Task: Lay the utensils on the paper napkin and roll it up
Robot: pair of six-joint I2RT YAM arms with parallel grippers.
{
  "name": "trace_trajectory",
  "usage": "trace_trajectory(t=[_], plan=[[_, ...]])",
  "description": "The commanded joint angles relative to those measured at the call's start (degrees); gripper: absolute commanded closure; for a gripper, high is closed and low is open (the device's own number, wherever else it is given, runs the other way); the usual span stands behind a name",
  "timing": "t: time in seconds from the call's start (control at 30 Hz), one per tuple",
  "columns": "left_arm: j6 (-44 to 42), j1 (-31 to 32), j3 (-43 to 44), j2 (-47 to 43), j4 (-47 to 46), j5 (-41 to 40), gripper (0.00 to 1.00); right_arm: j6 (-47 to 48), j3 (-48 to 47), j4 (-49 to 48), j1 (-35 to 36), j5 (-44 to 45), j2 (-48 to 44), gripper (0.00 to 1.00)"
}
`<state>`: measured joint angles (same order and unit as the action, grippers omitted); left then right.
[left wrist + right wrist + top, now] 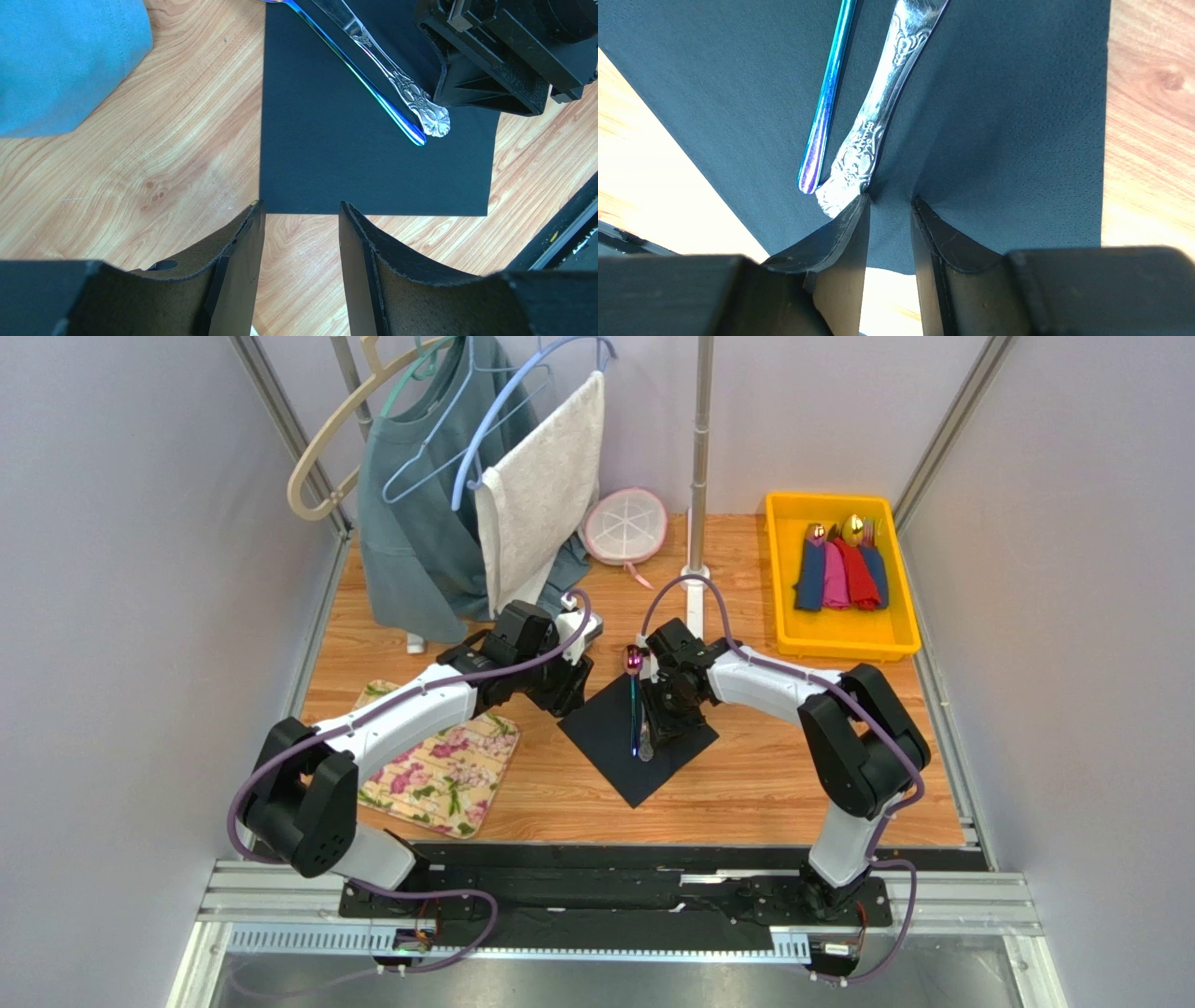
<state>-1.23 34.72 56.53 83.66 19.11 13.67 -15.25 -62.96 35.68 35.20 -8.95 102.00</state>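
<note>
Fingers (235, 259) of the left end effector (298, 213) fill the bottom of the left wrist view. They are parted with nothing between them, poised at the lower-left corner of the paper napkin (330, 154). That black sheet lies flat on the desk (175, 140). I judge it thin, limp and very light, so a push would crumple or skid it; that free corner is where I would pinch it. Two utensils (382, 87) cross its upper part side by side: an iridescent handle (351, 73) and an ornate silver handle (407, 91). Their heads are cut off at the top edge, so I cannot tell what the silver piece is.

At the bottom centre of the right wrist view, the right end effector (889, 203) stands with its jaws slightly apart and empty, right at the butt of the silver handle. Whether the finger on the left of the frame touches it, I cannot tell. Both pieces look stiff, smooth and slippery, likely to slide or roll as the sheet turns.

From the top view, the napkin sits as a diamond mid-desk between both end effectors. The spoon (634, 661) shows its purple bowl at the upper corner, and the right end effector hides part of the handles.
</note>
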Motion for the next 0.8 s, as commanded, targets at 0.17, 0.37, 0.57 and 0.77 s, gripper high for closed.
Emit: trace_trajectory(t=[0.17, 0.37, 0.57, 0.77], plan=[[-2.01, -0.18, -0.1, -3.67, -0.92, 8.64, 0.49, 1.79, -1.37, 0.18, 0.31, 0.78, 1.1, 0.66], [-16.94, 5.08, -5.55, -10.44, -5.04, 12.43, 0.5, 5.22, -4.36, 1.58, -0.57, -4.49, -6.18, 0.64], [-30.66, 14.93, -9.33, -11.68, -6.02, 10.94, 0.55, 7.33, -5.69, 3.25, -5.39, -10.9, -11.9, 0.52], [-39.52, 22.75, -9.34, -6.15, -6.64, 8.22, 0.55, 7.25, -2.35, 2.99, -14.88, -22.06, -11.74, 0.51]])
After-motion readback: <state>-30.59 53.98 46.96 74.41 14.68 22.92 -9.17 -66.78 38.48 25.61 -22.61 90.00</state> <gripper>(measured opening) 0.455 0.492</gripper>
